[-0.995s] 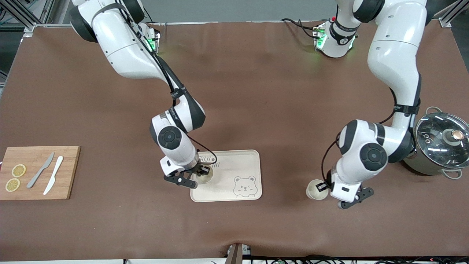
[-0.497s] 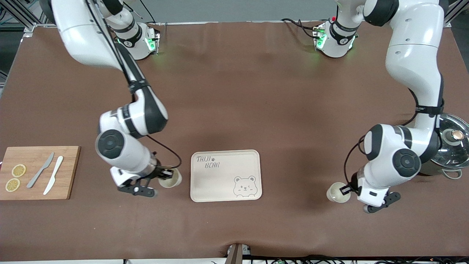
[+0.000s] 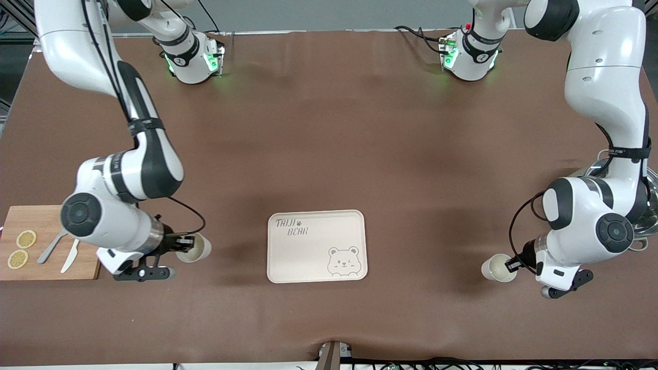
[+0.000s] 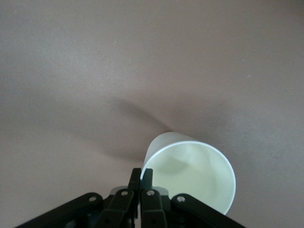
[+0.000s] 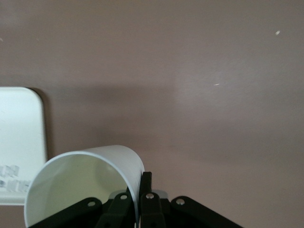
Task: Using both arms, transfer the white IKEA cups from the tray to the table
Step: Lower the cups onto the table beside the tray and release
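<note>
My right gripper (image 3: pixel 178 243) is shut on the rim of one white IKEA cup (image 3: pixel 195 247) and holds it tilted over the bare table between the cutting board and the bear-print tray (image 3: pixel 314 261). In the right wrist view the fingers (image 5: pixel 147 179) pinch the cup's wall (image 5: pixel 90 178), one inside and one outside. My left gripper (image 3: pixel 512 265) is shut on the rim of the second white cup (image 3: pixel 497 267), over the table between the tray and the pot. In the left wrist view its fingers (image 4: pixel 147 174) pinch that cup (image 4: pixel 194 173).
The tray holds nothing; its corner shows in the right wrist view (image 5: pixel 19 137). A wooden cutting board (image 3: pixel 49 218) with two knives and lemon slices lies at the right arm's end. A grey-green pot (image 3: pixel 649 216) with a glass lid stands at the left arm's end, mostly hidden by the left arm.
My right gripper has lifted its cup off the tray and carried it toward the cutting board. My left gripper has carried its cup away from the tray toward the pot.
</note>
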Controlling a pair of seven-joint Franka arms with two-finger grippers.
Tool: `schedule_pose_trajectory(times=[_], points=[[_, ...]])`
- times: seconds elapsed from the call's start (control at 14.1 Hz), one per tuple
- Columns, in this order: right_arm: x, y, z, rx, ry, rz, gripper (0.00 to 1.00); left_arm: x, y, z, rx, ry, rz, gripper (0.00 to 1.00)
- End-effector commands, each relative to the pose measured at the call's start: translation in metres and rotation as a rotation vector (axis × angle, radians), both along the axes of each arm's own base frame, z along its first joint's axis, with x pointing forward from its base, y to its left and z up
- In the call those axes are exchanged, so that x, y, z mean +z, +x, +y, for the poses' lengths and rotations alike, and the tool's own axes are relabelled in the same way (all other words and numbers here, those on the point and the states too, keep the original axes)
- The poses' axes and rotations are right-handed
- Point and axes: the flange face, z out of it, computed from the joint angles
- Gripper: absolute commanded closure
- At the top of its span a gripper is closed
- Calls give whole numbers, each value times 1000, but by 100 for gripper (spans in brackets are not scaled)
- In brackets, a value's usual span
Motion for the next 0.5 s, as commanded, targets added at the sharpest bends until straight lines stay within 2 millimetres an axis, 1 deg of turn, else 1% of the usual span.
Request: schedule_pose_trajectory(times=[0.0,0.07,0.28,0.36,0.43], points=[[0,-3,-53,106,21,6,100,-8,-1,-4,-10,-23,18,100],[-4,-3,-66,116,21,8,100,-8,-1,-1,-4,-23,18,100],[-8,1,-102,165,19,-14,100,-13,-2,-1,-6,-22,25,100],[-12,1,-110,186,19,-18,100,-13,-2,-1,-7,-20,25,90],[-22,-1,-116,195,18,-25,100,-13,-2,0,-9,-19,25,78]])
